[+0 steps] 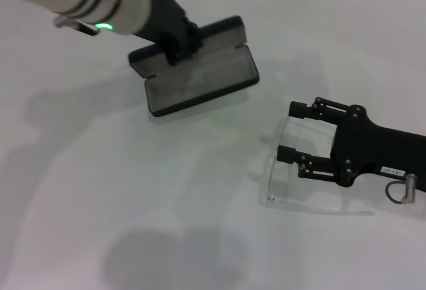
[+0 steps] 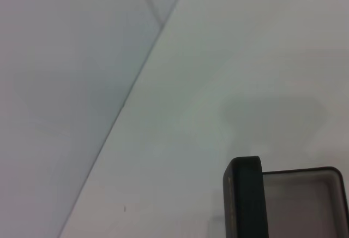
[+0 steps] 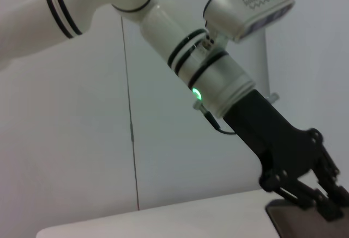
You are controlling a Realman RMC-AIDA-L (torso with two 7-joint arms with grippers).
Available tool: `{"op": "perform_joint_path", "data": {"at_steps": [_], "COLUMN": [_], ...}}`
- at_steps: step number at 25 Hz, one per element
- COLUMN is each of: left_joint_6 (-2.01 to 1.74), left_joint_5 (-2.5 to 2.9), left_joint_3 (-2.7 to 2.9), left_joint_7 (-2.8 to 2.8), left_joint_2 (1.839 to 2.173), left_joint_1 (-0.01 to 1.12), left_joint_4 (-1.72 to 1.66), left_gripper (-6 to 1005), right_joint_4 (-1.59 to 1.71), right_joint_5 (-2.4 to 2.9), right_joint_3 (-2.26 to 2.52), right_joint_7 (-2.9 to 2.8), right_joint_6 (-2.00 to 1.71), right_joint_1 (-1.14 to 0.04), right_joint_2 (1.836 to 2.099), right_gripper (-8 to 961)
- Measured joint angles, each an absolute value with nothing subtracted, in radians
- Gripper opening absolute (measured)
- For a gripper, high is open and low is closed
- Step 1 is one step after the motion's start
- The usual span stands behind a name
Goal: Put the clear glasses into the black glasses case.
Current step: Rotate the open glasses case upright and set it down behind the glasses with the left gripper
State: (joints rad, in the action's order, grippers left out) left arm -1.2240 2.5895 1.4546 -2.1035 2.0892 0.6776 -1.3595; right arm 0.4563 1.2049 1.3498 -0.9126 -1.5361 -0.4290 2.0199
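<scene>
Head view alone takes in the whole scene: the black glasses case [image 1: 200, 70] is held open above the white table [image 1: 133, 190] toward the far side, and the clear glasses [image 1: 279, 170] lie well apart from it, nearer and to the right. The left gripper [image 1: 178, 45] holds the case at the hinge between lid and tray, its black fingers pinched narrow on the lid's edge. The right gripper [image 1: 293, 132] is over the glasses, its fingers spread wide; whether they touch the frame cannot be told.

The left wrist view shows only one rounded corner of the case [image 2: 245, 194], its thick matte black wall and the grey lining inside, against bare white table; no fingers appear there. The right wrist view looks across at the left arm, white with black bands and a green light, ending in the left gripper [image 3: 319, 200] on the case's edge [image 3: 283, 219]; the glasses do not show in it.

The case is rectangular with rounded corners, dull and hard-looking. The glasses are fully transparent, visible mainly as faint outlines and thin curved arms against the white.
</scene>
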Motion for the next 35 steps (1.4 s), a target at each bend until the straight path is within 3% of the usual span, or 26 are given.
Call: {"op": "perform_joint_path", "data": {"at_steps": [35], "left_joint_6": [-1.036], "left_joint_5": [2.594], "left_joint_3": [1.654], "left_joint_7": [-2.03], "left_joint_2": [2.092], "left_joint_1": [0.761], "left_joint_4": [-1.184], "left_gripper": [196], "right_joint_4": [0.452], "right_joint_5": [1.163], "right_joint_3": [1.35], "right_joint_7": [-0.913], "right_joint_6": [-1.56], "right_joint_1": [-0.414], "right_joint_2": [2.017], "right_gripper": [751]}}
